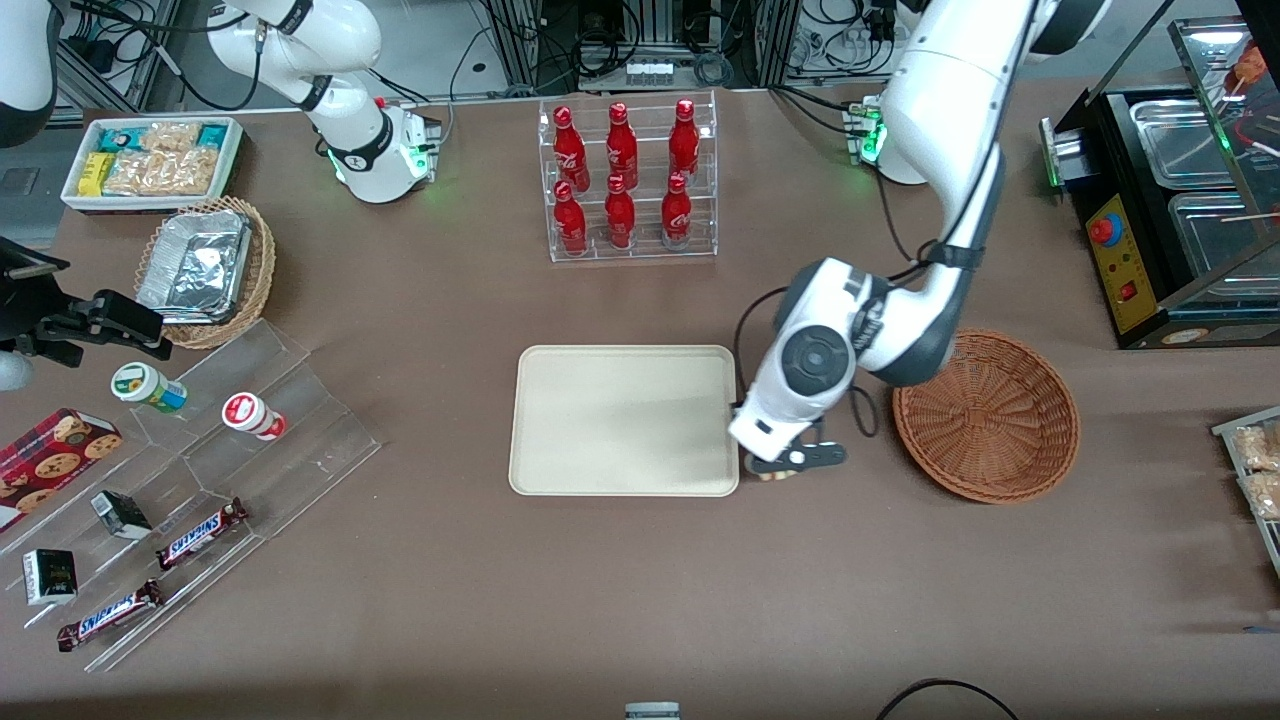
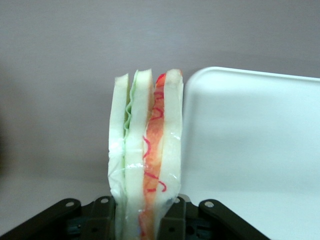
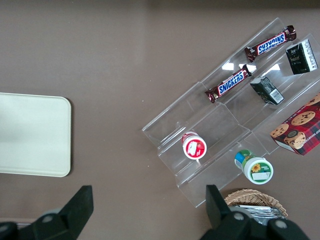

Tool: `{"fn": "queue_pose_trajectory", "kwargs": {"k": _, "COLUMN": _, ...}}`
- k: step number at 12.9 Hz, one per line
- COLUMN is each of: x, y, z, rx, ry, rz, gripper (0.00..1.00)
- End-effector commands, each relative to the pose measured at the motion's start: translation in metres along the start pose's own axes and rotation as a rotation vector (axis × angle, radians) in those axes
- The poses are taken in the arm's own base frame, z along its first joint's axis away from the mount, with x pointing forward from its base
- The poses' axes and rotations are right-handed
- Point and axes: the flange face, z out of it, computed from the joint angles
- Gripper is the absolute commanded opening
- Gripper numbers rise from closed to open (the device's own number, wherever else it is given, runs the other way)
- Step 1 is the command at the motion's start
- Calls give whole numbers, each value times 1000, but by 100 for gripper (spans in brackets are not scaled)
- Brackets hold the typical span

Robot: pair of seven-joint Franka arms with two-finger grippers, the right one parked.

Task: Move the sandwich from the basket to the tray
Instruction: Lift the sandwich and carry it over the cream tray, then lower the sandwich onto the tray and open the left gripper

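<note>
Gripper pinched the sandwich between its fingers, out of the basket, which looked empty. It hovered just beside the tray rim, probably not over it yet. Left: shift over tray, lower, release.

Even overhead light, soft shadows (wrist close-up slightly washed out), foil tray glaring.

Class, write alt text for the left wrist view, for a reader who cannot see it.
The hand is shut on the sandwich, holding the wrapped wedge on edge so its green and red filling layers show. Beside it, the rounded corner of the pale tray lies on the brown table.
</note>
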Motion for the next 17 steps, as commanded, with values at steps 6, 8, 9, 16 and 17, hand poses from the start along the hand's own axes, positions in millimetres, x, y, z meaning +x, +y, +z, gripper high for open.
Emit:
{"fn": "queue_pose_trajectory", "kwargs": {"k": 6, "x": -35, "y": 84, "z": 50, "rx": -11, "ry": 54, "rz": 139, "gripper": 32}}
{"fn": "queue_pose_trajectory", "kwargs": {"k": 8, "x": -29, "y": 97, "z": 70, "rx": -7, "ry": 52, "rz": 136, "gripper": 32}}
{"fn": "queue_pose_trajectory", "kwargs": {"k": 9, "x": -27, "y": 99, "z": 73, "rx": -9, "ry": 53, "rz": 138, "gripper": 32}}
{"fn": "queue_pose_trajectory", "kwargs": {"k": 16, "x": -28, "y": 100, "z": 70, "rx": -25, "ry": 46, "rz": 131, "gripper": 34}}
{"fn": "queue_pose_trajectory", "kwargs": {"k": 17, "x": -29, "y": 101, "z": 70, "rx": -26, "ry": 47, "rz": 132, "gripper": 34}}
